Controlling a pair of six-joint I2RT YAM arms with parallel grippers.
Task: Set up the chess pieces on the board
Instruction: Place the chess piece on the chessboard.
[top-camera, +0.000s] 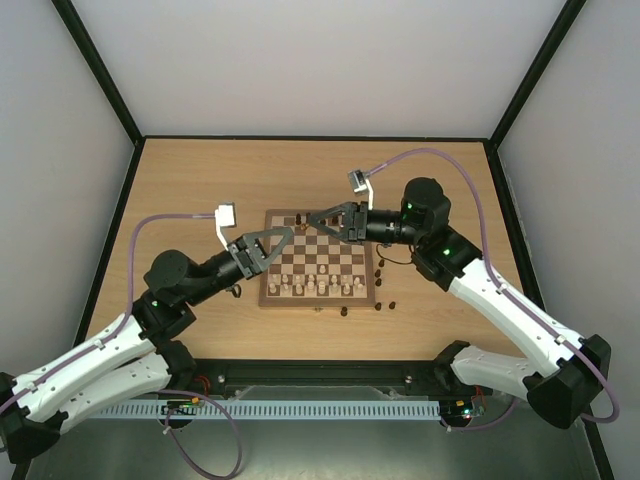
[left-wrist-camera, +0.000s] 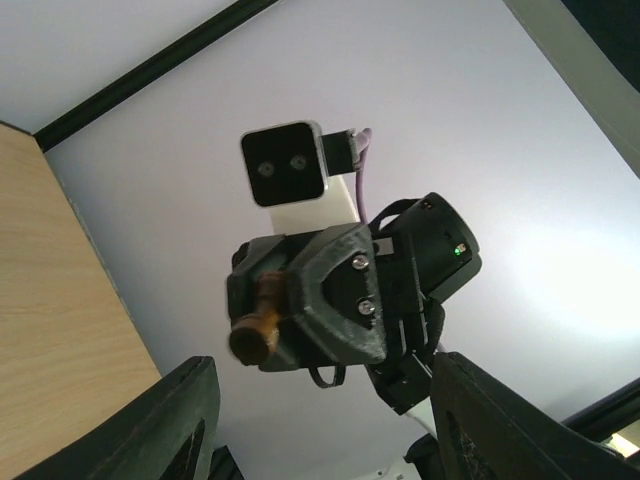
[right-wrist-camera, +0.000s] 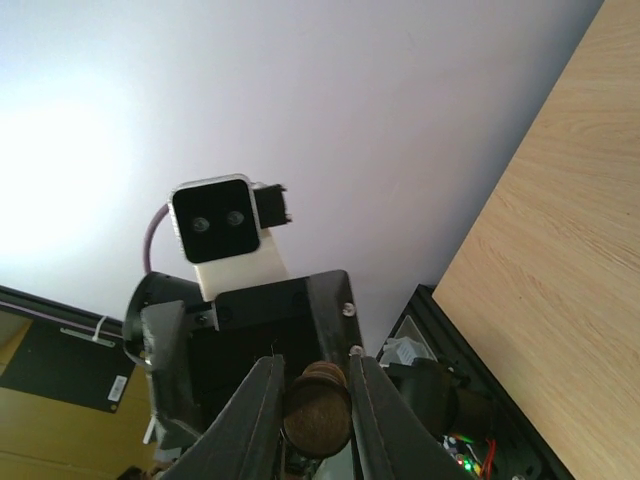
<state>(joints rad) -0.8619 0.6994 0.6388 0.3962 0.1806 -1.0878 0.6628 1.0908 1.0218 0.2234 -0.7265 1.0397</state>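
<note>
Top external view: loose dark chess pieces (top-camera: 385, 305) on surface (top-camera: 200, 190) off board (top-camera: 266, 262) near right corner; pale chessmen (top-camera: 315, 287) on near rows. Over far squares, my left claw (top-camera: 291, 231) gapes, holding nothing. My right claw (top-camera: 313, 218) faces it, pinching one dark piece (right-wrist-camera: 318, 408).

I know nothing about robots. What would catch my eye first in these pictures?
Above the chessboard in the middle of the table, the right gripper pinches a dark brown chess piece and points it at the left gripper, whose jaws stand open. Cream pieces line the board's near rows, and a few dark pieces sit loose on the table to its right.
</note>
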